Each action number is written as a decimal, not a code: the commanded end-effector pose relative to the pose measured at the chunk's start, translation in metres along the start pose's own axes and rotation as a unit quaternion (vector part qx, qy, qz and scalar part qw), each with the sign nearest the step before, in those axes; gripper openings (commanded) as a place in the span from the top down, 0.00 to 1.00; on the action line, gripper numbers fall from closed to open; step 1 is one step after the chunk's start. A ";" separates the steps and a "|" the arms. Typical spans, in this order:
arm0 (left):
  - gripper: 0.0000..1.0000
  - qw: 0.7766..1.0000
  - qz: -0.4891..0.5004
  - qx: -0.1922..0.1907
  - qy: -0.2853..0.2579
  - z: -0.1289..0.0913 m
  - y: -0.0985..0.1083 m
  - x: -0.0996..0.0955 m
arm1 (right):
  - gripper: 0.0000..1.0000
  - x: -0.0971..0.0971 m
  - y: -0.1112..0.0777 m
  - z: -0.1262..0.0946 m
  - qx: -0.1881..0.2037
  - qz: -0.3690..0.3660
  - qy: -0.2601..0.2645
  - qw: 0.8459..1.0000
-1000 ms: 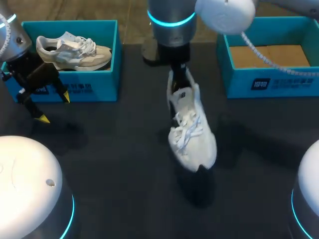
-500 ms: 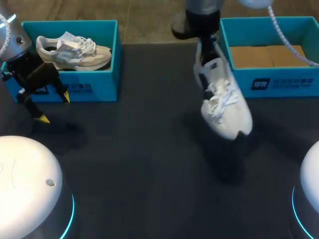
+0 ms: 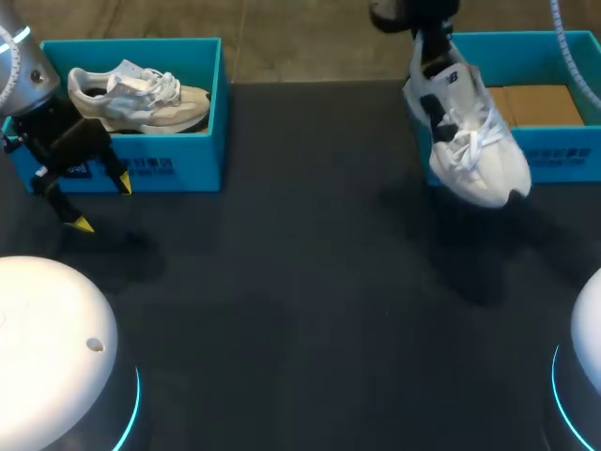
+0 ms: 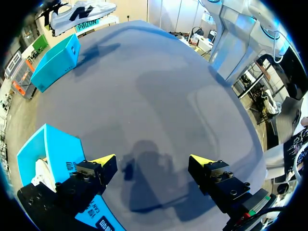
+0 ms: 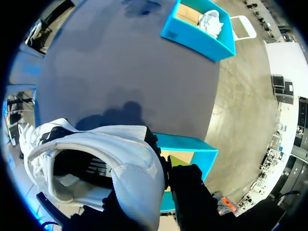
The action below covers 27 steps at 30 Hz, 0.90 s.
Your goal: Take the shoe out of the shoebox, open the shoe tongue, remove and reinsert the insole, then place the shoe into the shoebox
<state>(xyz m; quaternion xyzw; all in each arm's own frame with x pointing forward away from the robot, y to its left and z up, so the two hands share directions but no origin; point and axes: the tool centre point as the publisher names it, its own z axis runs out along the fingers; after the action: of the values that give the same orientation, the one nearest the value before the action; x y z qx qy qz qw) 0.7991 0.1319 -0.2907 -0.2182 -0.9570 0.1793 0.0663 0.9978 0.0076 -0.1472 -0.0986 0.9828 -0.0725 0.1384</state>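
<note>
White shoe (image 3: 467,132) gripped at heel, seemingly; right pincer (image 5: 166,167) wrist-view only.

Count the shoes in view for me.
2. A beige-and-grey sneaker lies inside the left turquoise cardboard box; a white laced sneaker hangs at the right turquoise box's front corner.

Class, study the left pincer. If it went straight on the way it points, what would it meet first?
Probably the bare table: the left pincer, open, points down at it with nothing between. The near blue box sits beside that line, though depth is hard to judge.
</note>
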 end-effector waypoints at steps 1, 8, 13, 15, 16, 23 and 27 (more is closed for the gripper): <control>0.00 1.000 -0.001 -0.002 0.000 0.000 0.000 0.000 | 1.00 -0.015 -0.009 0.009 -0.019 0.001 0.014 1.000; 0.00 1.000 -0.001 -0.002 0.000 0.000 0.000 0.000 | 1.00 -0.015 -0.009 0.009 -0.019 0.001 0.014 1.000; 0.00 1.000 -0.001 -0.002 0.000 0.000 0.000 0.000 | 1.00 -0.015 -0.009 0.009 -0.019 0.001 0.014 1.000; 0.00 1.000 -0.001 -0.002 0.000 0.000 0.000 0.000 | 1.00 -0.015 -0.009 0.009 -0.019 0.001 0.014 1.000; 0.00 1.000 -0.001 -0.002 0.000 0.000 0.000 0.000 | 1.00 -0.017 -0.012 0.010 -0.007 0.003 0.013 1.000; 0.00 1.000 -0.001 -0.002 0.000 0.000 0.000 0.000 | 1.00 -0.042 -0.051 0.027 -0.018 0.003 0.017 1.000; 0.00 1.000 -0.001 -0.002 0.000 0.000 0.000 0.000 | 1.00 -0.062 -0.081 0.036 -0.019 0.014 0.004 1.000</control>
<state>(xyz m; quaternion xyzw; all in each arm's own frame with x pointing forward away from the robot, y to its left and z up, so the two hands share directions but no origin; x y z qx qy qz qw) 0.7991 0.1321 -0.2907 -0.2181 -0.9570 0.1794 0.0662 1.0642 -0.0455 -0.1502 -0.0867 0.9841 -0.0698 0.1385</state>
